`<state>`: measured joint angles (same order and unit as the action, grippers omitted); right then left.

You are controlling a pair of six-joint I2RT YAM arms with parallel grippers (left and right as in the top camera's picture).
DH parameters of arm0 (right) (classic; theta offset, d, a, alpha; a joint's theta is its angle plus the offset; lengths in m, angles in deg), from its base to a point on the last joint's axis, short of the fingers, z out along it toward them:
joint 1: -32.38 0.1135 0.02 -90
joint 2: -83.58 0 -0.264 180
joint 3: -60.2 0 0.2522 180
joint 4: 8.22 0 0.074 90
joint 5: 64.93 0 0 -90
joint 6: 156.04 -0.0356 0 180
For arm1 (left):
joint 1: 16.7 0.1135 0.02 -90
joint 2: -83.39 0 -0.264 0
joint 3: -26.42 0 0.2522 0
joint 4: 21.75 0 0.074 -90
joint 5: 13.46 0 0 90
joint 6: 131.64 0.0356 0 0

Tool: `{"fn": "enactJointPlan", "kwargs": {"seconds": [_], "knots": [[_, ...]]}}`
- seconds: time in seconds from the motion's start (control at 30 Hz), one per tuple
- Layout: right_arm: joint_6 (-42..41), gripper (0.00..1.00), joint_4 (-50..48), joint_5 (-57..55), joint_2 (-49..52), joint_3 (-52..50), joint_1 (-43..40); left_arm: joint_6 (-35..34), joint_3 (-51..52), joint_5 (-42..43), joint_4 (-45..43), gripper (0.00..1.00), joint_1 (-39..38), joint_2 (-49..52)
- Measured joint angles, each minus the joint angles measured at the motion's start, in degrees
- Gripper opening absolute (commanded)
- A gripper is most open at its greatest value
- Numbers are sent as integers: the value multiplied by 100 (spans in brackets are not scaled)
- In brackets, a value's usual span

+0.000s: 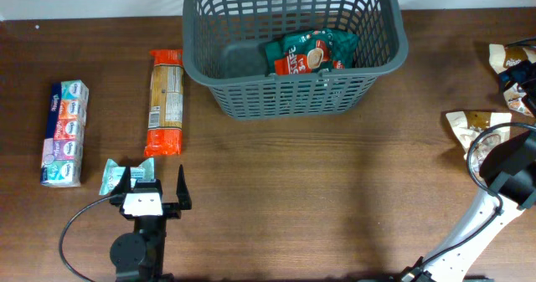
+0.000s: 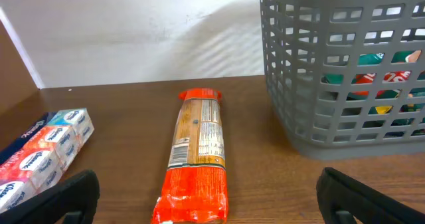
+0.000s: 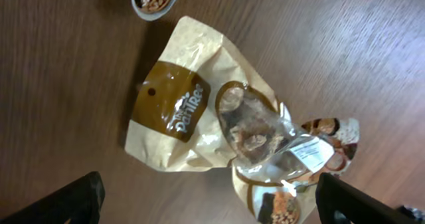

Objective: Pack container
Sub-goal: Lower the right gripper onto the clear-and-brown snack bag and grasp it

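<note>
Dark brown wood-grain table (image 1: pixel 293 190) across the whole shot, and the left wrist camera catches a plain white wall (image 2: pixel 133 31) behind its far edge. The container (image 1: pixel 285 94) sits at the far middle of the table: dark grey plastic, rounded corners, lattice-slotted sides, thick rim, upright. Inside it, towards the right, lies a green and red packet (image 1: pixel 310 52). Just to its left an orange pasta packet (image 1: pixel 165 102) lies lengthwise, and further left a multipack of tissues (image 1: pixel 65 133). The left claw (image 1: pixel 155 182) is at the near left, jaws spread wide, gripping nothing, with a small teal packet (image 1: pixel 113 177) just beside it. The right claw (image 3: pixel 209 181) hangs spread wide and empty above a beige snack pouch (image 3: pixel 192 117) at the right edge.
</note>
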<state>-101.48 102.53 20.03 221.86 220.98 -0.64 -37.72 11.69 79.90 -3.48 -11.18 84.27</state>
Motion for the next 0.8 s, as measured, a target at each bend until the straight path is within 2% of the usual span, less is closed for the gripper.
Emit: {"fn": "enactJointPlan", "kwargs": {"seconds": [0.4, 0.8], "knots": [[-273, 99, 0, -393, -323, -195, 0, 0, 0, 0, 0, 99, 0, 0], [-487, 99, 9, -568, -470, -1633, 11, 0, 0, 0, 0, 99, 0, 0]]}}
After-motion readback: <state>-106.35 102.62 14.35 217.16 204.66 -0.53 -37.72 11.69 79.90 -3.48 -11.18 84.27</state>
